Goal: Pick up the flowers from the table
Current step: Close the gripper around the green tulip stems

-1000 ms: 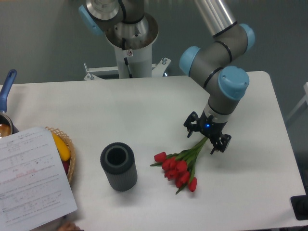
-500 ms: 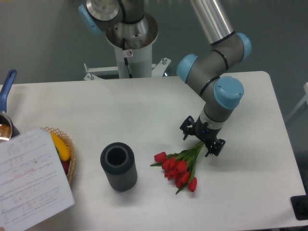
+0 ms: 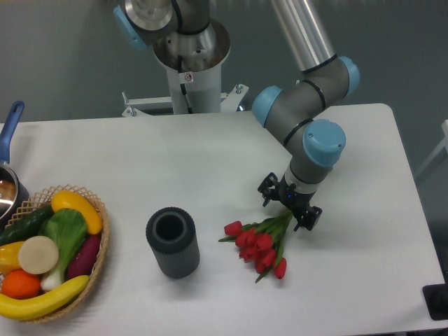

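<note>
flowers (image 3: 260, 246): we record red heads, green stems
table (image 3: 175, 161): plain white
vase (image 3: 172, 242): dark grey, ribbed
arm (image 3: 308, 105): grey, light blue caps
gripper (image 3: 289, 208): black
basket (image 3: 98, 241): tan wicker

The flowers (image 3: 262, 245) lay on the tabletop (image 3: 175, 168), just right of the vase (image 3: 172, 242). The gripper (image 3: 288, 208) sat over their stems, behind the blooms. A basket (image 3: 98, 245) of food stood far left, a pot (image 3: 8, 185) behind it.

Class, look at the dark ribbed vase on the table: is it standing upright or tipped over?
Upright. The vase stands on its base on the table, its round open mouth facing up, beside the flowers lying flat.
</note>
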`<state>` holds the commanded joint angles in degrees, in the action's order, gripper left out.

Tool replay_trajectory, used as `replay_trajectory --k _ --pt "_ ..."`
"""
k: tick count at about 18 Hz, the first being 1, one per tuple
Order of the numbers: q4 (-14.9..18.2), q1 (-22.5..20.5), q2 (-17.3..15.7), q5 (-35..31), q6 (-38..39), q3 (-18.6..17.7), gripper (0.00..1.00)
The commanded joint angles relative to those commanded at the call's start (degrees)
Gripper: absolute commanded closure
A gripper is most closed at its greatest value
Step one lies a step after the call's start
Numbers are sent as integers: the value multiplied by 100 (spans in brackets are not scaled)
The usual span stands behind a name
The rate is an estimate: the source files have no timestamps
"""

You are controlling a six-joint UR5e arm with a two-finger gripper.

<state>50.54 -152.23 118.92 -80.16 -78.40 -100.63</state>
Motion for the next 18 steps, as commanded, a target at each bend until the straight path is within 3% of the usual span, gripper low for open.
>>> replay_trajectory --k 6,14,18 --pt "-9 0 18 -9 9 9 37" --pt "-35 9 18 -9 62 53 60" --pt "-44 0 -9 -26 35 114 60"
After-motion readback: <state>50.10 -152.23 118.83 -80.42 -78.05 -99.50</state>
